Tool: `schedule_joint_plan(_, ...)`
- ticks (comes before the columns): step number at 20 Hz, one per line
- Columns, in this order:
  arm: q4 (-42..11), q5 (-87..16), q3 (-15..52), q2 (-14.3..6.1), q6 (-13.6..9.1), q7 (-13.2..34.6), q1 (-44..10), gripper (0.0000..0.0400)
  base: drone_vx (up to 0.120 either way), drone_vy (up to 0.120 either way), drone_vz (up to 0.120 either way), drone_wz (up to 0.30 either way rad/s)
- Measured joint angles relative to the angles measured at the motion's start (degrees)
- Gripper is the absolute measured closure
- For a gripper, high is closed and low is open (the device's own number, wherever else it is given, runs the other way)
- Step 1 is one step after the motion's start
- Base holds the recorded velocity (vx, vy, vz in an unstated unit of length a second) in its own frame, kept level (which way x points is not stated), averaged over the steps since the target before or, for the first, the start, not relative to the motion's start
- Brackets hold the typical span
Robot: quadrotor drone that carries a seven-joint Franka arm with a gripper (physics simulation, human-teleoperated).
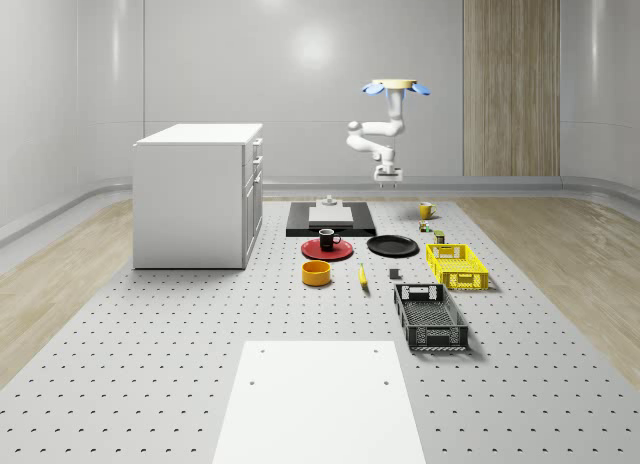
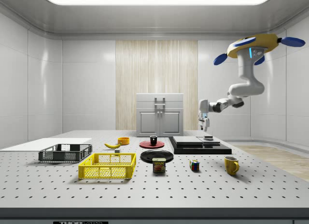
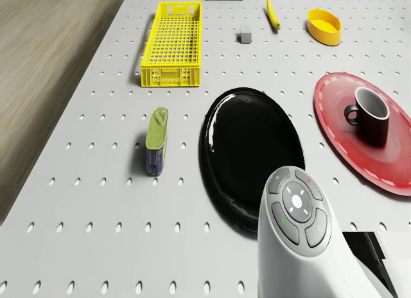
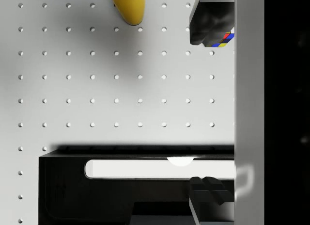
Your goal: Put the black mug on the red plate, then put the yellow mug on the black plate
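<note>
The black mug point(image 1: 329, 239) stands upright on the red plate point(image 1: 313, 251); the drone view also has the mug point(image 3: 371, 116) on that plate point(image 3: 334, 124). Beside it lies the black plate point(image 1: 392, 246) point(image 3: 250, 153), bare. The yellow mug point(image 1: 426, 211) point(image 2: 231, 164) stands on the table toward the whole-scene view's back right. The drone point(image 1: 398, 85) hovers high over the table's back. My gripper point(image 1: 387, 176) point(image 2: 204, 123) hangs in the air by the black platform's edge, apart from both mugs. In the wrist view the gripper point(image 4: 203, 110) is open and holds nothing, with the yellow mug point(image 4: 130, 6) off to one side.
A black platform point(image 1: 366, 224) carrying a white block lies under the arm. A white cabinet point(image 1: 198, 194) stands at the whole-scene view's left. A yellow crate point(image 1: 457, 265), black crate point(image 1: 430, 317), orange bowl point(image 1: 317, 273), banana point(image 1: 362, 275), can point(image 2: 159, 165) and colour cube point(image 2: 194, 165) lie around the plates.
</note>
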Motion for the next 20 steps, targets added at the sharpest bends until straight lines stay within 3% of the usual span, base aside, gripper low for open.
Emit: schedule_joint_plan(20,0.01,0.08,0.0,-0.17,0.16,0.06,-0.09,0.0,-0.12,0.12,0.0,0.0)
